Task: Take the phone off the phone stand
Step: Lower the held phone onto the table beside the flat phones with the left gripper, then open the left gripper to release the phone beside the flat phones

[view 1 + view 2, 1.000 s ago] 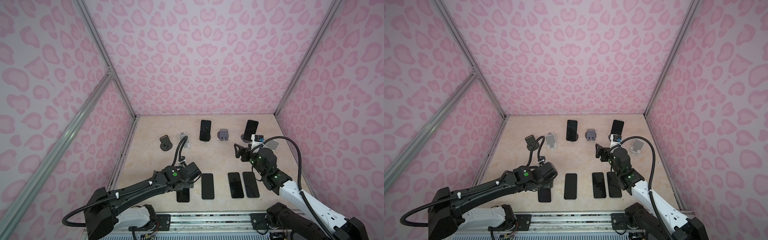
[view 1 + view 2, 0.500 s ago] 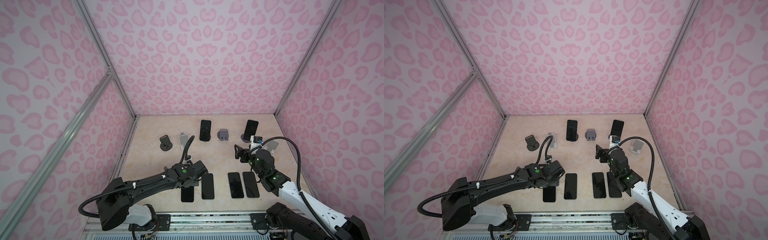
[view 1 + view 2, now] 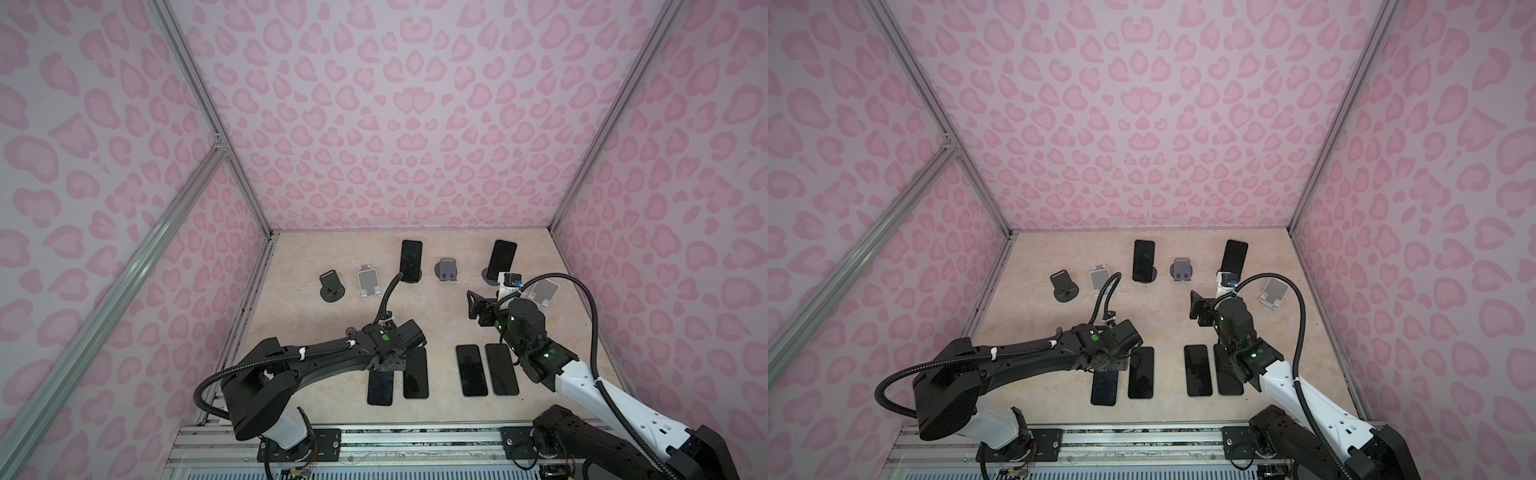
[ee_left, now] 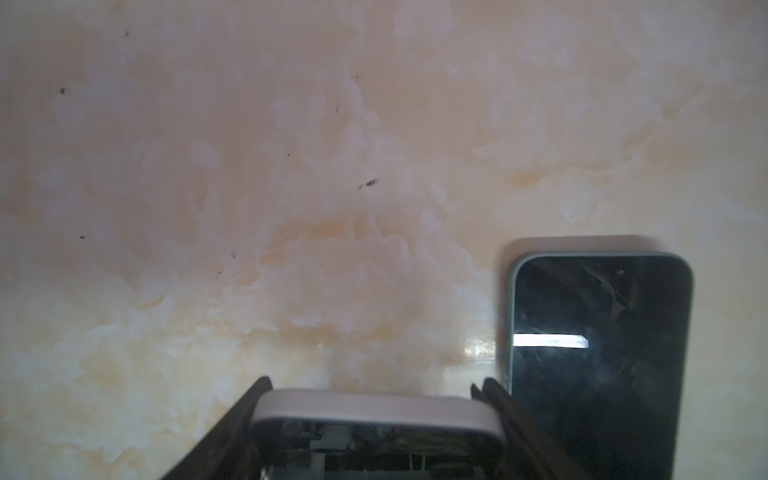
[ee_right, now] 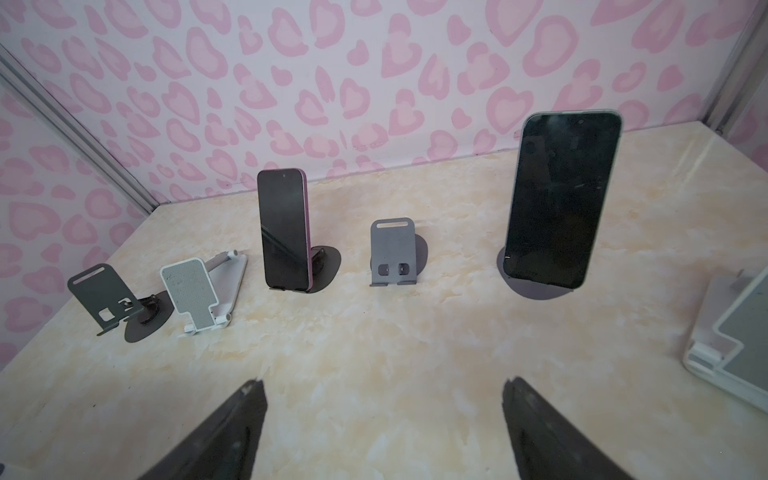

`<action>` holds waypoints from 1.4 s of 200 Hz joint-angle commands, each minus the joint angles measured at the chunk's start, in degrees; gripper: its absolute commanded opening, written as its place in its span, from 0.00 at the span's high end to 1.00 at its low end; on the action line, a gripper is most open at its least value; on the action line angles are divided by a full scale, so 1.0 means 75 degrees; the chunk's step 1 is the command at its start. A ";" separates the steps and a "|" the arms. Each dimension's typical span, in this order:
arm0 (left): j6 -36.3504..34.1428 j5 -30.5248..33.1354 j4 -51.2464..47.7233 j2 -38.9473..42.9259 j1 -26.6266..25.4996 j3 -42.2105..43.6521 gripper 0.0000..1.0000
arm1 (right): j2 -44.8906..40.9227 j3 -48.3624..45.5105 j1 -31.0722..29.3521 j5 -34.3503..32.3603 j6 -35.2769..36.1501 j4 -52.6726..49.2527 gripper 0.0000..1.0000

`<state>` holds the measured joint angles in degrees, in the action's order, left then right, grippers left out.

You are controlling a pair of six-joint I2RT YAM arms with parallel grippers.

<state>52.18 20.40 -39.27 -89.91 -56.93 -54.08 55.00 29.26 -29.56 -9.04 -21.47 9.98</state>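
- Table [image 3: 436,324]: two phones stand on stands at the back and others lie flat in front, so removal is partway done.
- Lavender-edged phone [image 4: 374,405]: off its stand, at the front just beside a flat dark phone [image 4: 594,353]; I judge I'm setting it down.
- Left gripper [image 4: 372,386]: pinching that phone by its sides; next I should let go and lift straight clear.
- Right gripper [image 5: 382,386]: spread and empty, facing the tall phone [image 5: 561,199] on its round stand [image 5: 536,293], my likely next pick.
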 commanded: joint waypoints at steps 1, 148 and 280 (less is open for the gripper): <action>-0.0051 0.0147 0.0308 -0.0276 0.0098 -0.0101 0.52 | 0.0084 0.0034 -0.0017 0.0100 -0.0090 0.0187 0.09; 0.0034 -0.0236 0.1152 -0.1194 0.0347 -0.0112 0.41 | 0.0050 0.0073 -0.0014 -0.0142 -0.0056 0.0029 0.08; 0.0179 -0.0027 0.0922 -0.1042 0.0395 0.0017 0.21 | 0.0036 0.0075 -0.0017 -0.0068 -0.0078 0.0052 0.07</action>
<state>52.51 18.85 -30.50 -98.10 -54.06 -54.61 54.81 29.69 -29.56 -9.39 -21.89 9.87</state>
